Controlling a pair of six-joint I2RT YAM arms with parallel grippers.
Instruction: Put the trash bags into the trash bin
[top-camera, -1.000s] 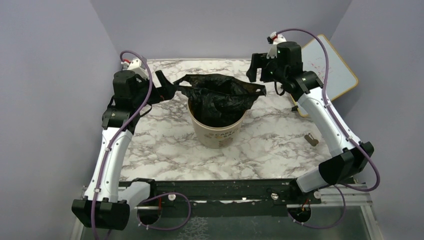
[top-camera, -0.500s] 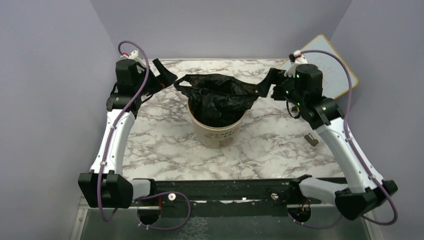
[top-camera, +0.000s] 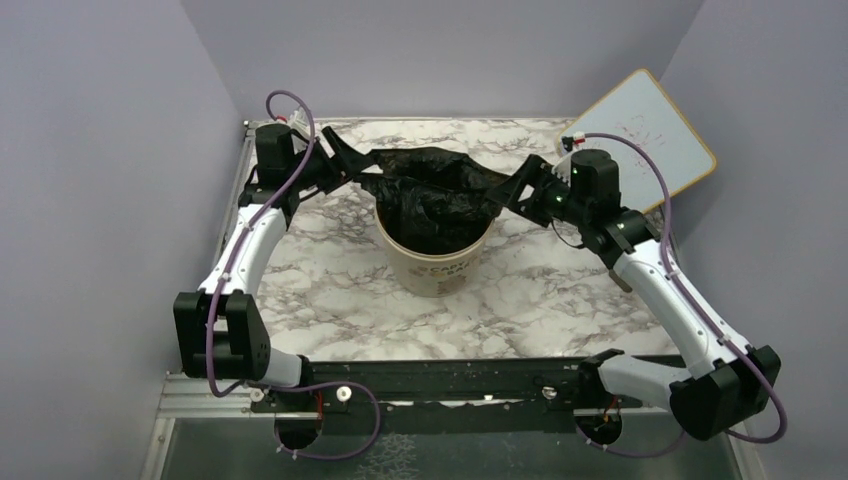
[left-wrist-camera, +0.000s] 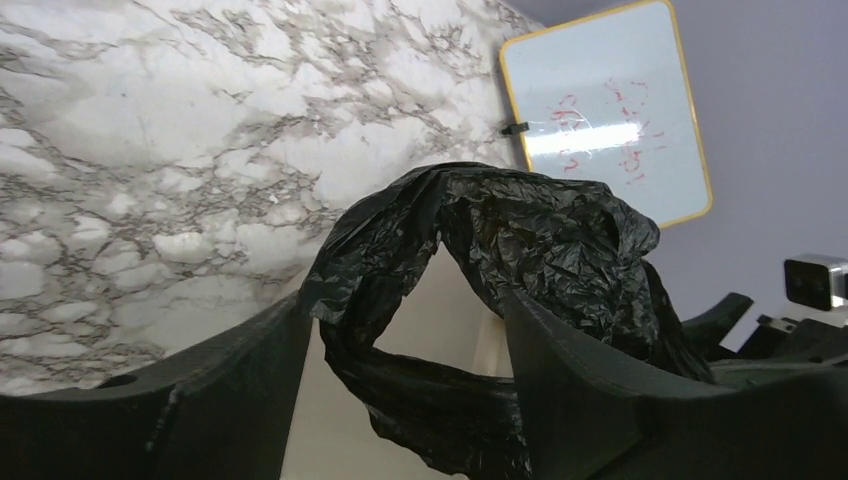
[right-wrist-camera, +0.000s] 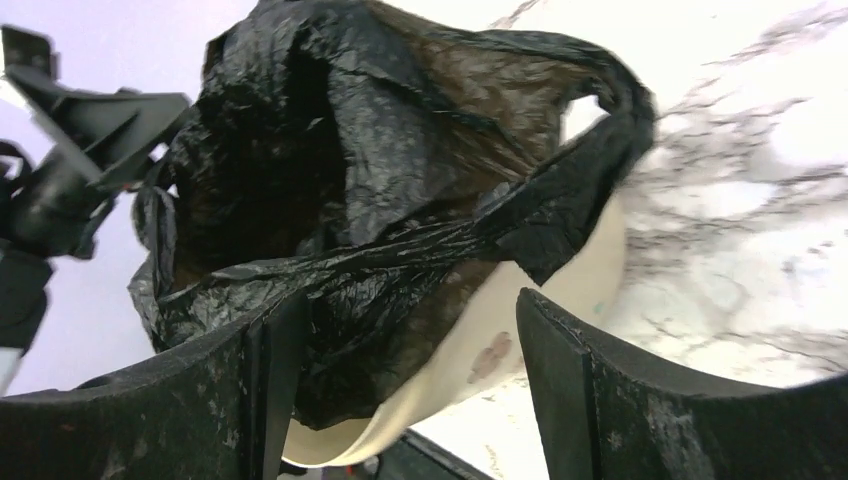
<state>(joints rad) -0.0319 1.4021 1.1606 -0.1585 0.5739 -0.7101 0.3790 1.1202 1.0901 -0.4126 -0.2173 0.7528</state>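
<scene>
1. left gripper (top-camera: 338, 166): at ~10 o'clock from the trash bin (top-camera: 436, 262), up at bag height, pointing toward centre. Jaws apart. In the wrist view one loop handle of the trash bag (top-camera: 432, 186) lies in the gap and touches one finger. Not pinched as far as I can see.
2. trash bag: black and crinkly. Body is sunk into the bin mouth; top edge and both handles are above the rim, stretched toward 10 and 2 o'clock. Not fully in.
3. trash bin: beige, upright, mid-way across the marble table (top-camera: 330, 300), lettering on the side facing 6 o'clock.
4. right gripper (top-camera: 524, 186): at ~2 o'clock from the bin, level with the other handle. Jaws apart. In the wrist view the handle strap runs across the gap between the fingers, with the bin rim just below it. No clamp visible.
5. whiteboard (top-camera: 655, 125): yellow frame, red scribbles, leaning against the wall in the 1–2 o'clock corner, well apart from the bin.
</scene>
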